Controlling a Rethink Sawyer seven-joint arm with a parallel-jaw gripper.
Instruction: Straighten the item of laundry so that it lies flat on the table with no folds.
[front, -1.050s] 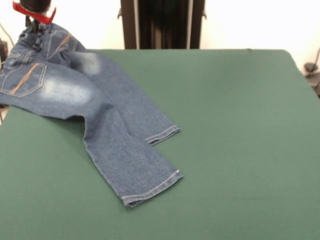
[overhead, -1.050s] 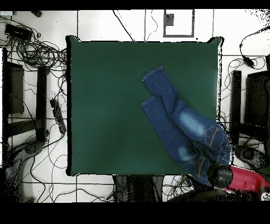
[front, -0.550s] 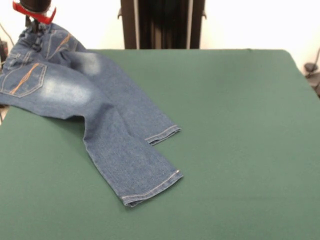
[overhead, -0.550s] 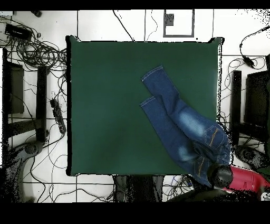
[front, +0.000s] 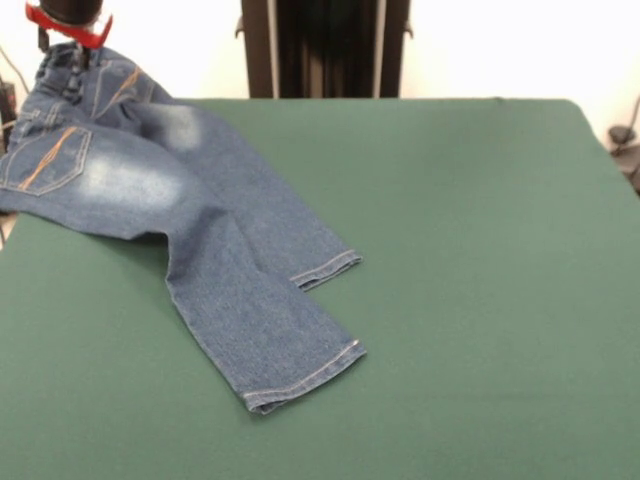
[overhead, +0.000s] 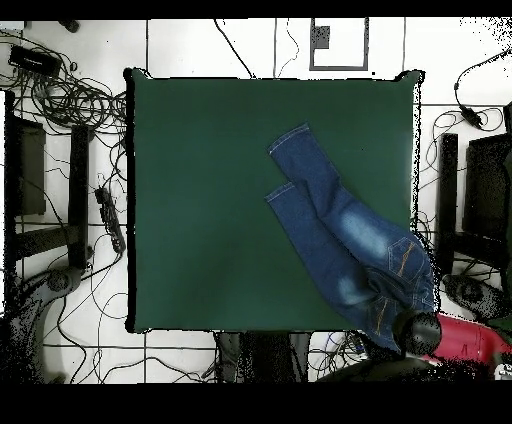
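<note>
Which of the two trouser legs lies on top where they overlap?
On the jeans, the longer leg, whose hem lies nearer the front view's camera, covers part of the shorter leg, whose hem ends farther back.

jeans: blue, pale faded patches, orange stitching | table: dark green

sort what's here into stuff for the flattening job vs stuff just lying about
For the job:
- jeans, waistband end raised off the table's corner
- green table
- gripper at the waistband

Lying about:
- cables on the floor
- black boxes beside the table
</note>
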